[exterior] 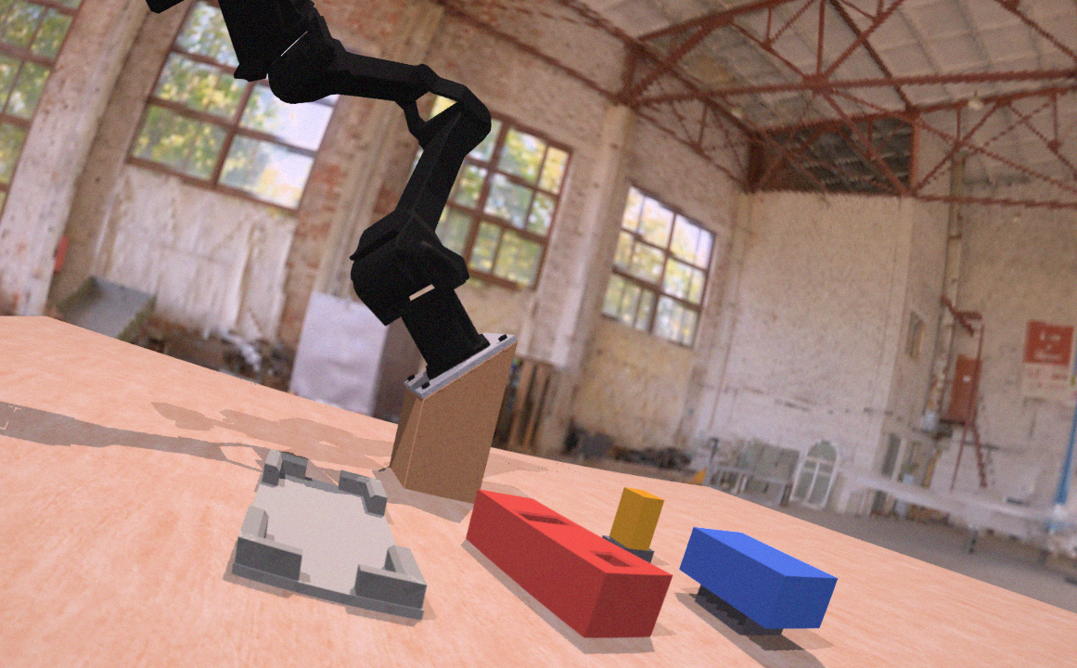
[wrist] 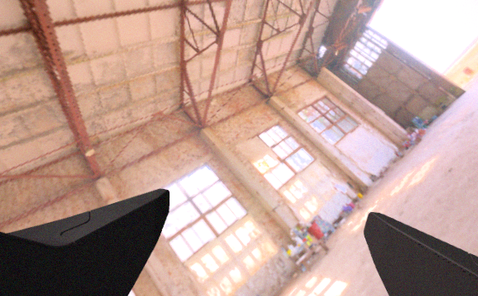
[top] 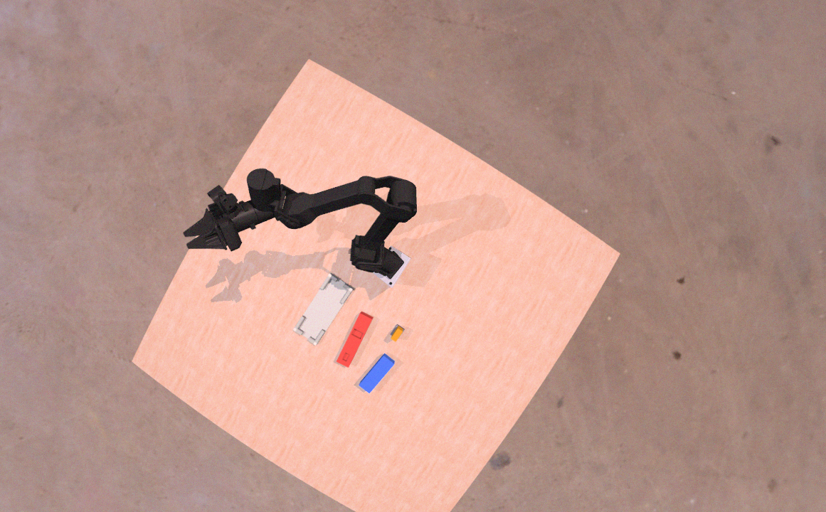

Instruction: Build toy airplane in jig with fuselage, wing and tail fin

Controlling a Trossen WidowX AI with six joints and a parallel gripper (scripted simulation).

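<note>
Well, we judge that we are at the very start of the build, with none of the three parts seated. Our hand [top: 186,239] [wrist: 266,211] is released, its fingers spread wide with nothing between them, and it hangs up and out beyond the table's [top: 498,267] [exterior: 94,515] edge as the top view has it, well apart from the parts.

The jig [top: 324,309] [exterior: 322,532] lies on the table with its cradle unfilled. Just beside it lies the fuselage [top: 351,347] [exterior: 558,564], sockets facing up. On the fuselage's far side from the jig are the wing [top: 376,372] [exterior: 753,577] and the small fin [top: 397,333] [exterior: 636,519], each raised on a dark support.

The fuselage seems the sensible first pick, though the order is free. That calls for us to swing the hand back over the table, point it down and straddle the red body across its narrow width — clear of both sockets, if we can. Then we would lift, turn it to match the cradle and lower it level between the corner walls. A skewed drop could leave one end perched on a wall — so we should line up before letting go.
</note>
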